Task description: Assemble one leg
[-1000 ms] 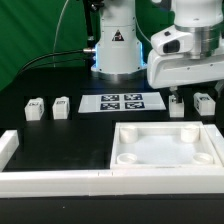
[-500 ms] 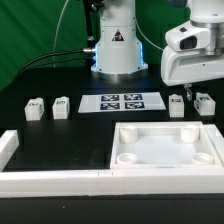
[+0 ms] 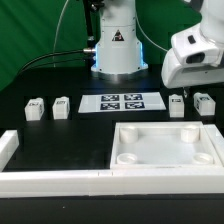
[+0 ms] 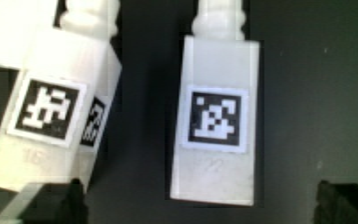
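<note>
Over the last second I have swung sideways and lifted a little, so my gripper [image 4: 197, 203] now hangs over a pair of legs rather than short of them. My fingers [image 4: 51, 203] stand wide apart and hold nothing. The leg [image 4: 217, 110] I want lies tag-up straight beneath me, in line with the gap. The neighbouring leg [image 4: 60, 100] lies just beside it, close under one finger. I judge the line-up nearly done and the descent next, though that finger may catch the neighbouring leg.
</note>
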`<state>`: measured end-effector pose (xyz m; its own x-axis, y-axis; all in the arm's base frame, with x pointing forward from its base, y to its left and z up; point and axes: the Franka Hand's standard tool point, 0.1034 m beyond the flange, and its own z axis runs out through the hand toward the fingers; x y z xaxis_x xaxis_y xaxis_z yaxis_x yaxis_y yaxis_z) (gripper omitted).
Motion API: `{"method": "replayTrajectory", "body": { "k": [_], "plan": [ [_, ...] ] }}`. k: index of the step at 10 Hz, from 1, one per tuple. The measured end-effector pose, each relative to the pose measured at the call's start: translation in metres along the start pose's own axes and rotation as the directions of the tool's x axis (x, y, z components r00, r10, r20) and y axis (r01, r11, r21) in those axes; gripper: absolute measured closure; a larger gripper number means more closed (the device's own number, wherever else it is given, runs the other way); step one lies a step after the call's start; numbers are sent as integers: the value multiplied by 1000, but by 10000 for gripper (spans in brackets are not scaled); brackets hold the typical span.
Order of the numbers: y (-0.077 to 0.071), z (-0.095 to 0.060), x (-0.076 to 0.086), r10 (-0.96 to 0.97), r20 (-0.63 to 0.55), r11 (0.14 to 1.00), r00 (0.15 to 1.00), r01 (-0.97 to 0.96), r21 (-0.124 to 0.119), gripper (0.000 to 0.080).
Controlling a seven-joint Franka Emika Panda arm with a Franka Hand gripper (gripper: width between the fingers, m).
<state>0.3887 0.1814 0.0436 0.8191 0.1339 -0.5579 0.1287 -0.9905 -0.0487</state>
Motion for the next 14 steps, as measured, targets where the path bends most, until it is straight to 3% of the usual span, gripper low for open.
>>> {"method": "replayTrajectory", "body": {
  "k": [2,3,5,6,14],
  "plan": [
    [-3,1,4,-4,151,1000,988,4,0,150],
    [-3,5,-3,-8,270,1000,963,10,-7,150],
    [-3,13,-3,-14,419,1000,908,17,-4,150],
    [-5,18,7,-15,392,1000,920,14,4,150],
    [-5,40,10,-12,375,1000,927,9,10,150]
  ]
}}
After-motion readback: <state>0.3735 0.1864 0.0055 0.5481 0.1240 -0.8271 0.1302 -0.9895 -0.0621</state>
